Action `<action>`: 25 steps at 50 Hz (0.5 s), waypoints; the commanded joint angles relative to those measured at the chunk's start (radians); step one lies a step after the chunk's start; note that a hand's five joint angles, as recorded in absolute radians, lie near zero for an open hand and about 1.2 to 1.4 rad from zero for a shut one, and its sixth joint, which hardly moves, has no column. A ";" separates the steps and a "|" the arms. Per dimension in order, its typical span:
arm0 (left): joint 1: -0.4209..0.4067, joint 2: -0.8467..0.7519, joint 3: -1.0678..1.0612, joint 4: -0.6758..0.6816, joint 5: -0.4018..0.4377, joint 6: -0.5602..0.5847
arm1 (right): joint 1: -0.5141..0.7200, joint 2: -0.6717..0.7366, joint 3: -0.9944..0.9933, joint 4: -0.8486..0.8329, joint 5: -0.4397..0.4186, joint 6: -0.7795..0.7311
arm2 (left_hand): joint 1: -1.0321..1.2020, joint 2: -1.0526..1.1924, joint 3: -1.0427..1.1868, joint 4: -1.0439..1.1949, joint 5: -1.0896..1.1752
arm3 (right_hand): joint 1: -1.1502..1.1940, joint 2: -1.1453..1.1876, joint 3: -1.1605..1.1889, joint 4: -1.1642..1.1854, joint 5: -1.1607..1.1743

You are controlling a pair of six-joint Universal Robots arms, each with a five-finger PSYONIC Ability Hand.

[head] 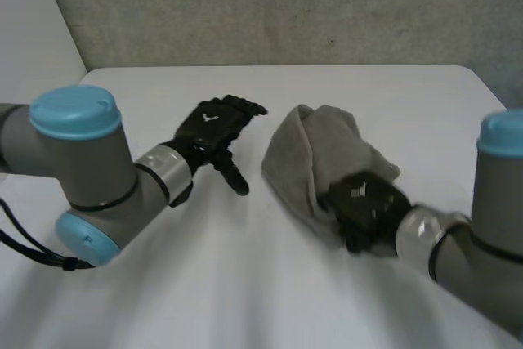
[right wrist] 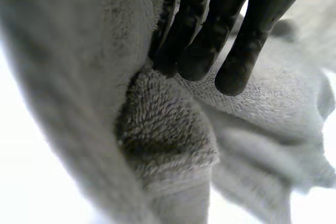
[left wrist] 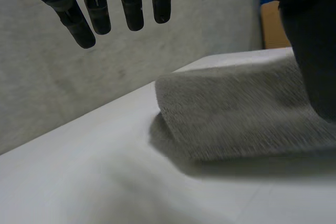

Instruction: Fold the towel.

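Observation:
A grey towel (head: 315, 149) lies bunched and partly folded over itself right of the table's middle. My right hand (head: 364, 202) sits at the towel's near edge with its fingers curled into the cloth. In the right wrist view the fingers (right wrist: 210, 51) dig into a thick fold of towel (right wrist: 168, 140). My left hand (head: 214, 130) hovers to the left of the towel, apart from it, fingers straight and spread. In the left wrist view its fingers (left wrist: 105, 9) hang above the table, and the towel's rolled edge (left wrist: 236, 114) lies beyond them.
The white table (head: 245, 284) has bare room on the left and along the front. A grey wall (head: 286, 6) rises behind its far edge. A brown box (left wrist: 273, 24) stands beyond the table's far corner.

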 commanded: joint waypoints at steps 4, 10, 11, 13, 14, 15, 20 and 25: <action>-0.115 -0.090 0.009 0.044 0.032 0.041 | -0.012 -0.121 0.234 0.051 -0.021 -0.279 | -0.020 -0.011 -0.007 -0.020 -0.014 | 0.100 0.065 0.059 0.066 0.060; -0.146 -0.141 0.027 0.047 0.090 0.189 | -0.015 -0.176 0.289 0.051 -0.029 -0.293 | -0.020 -0.011 -0.007 -0.020 -0.014 | 0.100 0.065 0.059 0.066 0.060; -0.157 -0.159 0.041 0.047 0.107 0.236 | -0.017 -0.191 0.303 0.049 -0.032 -0.293 | -0.014 -0.006 -0.001 -0.014 -0.009 | 0.100 0.065 0.059 0.066 0.060; -0.175 -0.183 0.064 0.045 0.117 0.290 | -0.020 -0.199 0.314 0.049 -0.033 -0.295 | -0.017 -0.008 -0.004 -0.017 -0.011 | 0.100 0.065 0.059 0.066 0.060; -0.188 -0.205 0.090 0.045 0.119 0.324 | -0.026 -0.207 0.323 0.048 -0.033 -0.296 | -0.014 -0.006 -0.001 -0.014 -0.009 | 0.100 0.065 0.059 0.066 0.060; -0.188 -0.205 0.090 0.045 0.119 0.324 | -0.026 -0.207 0.323 0.048 -0.033 -0.296 | -0.014 -0.006 -0.001 -0.014 -0.009 | 0.100 0.065 0.059 0.066 0.060; -0.194 -0.268 0.176 0.028 0.114 0.362 | -0.052 -0.242 0.348 0.046 -0.042 -0.296 | 0.027 0.036 0.040 0.027 0.033 | 0.100 0.065 0.059 0.066 0.060; -0.195 -0.317 0.251 -0.002 0.116 0.367 | -0.077 -0.256 0.368 0.045 -0.070 -0.296 | 0.200 0.208 0.213 0.199 0.205 | 0.100 0.065 0.059 0.066 0.060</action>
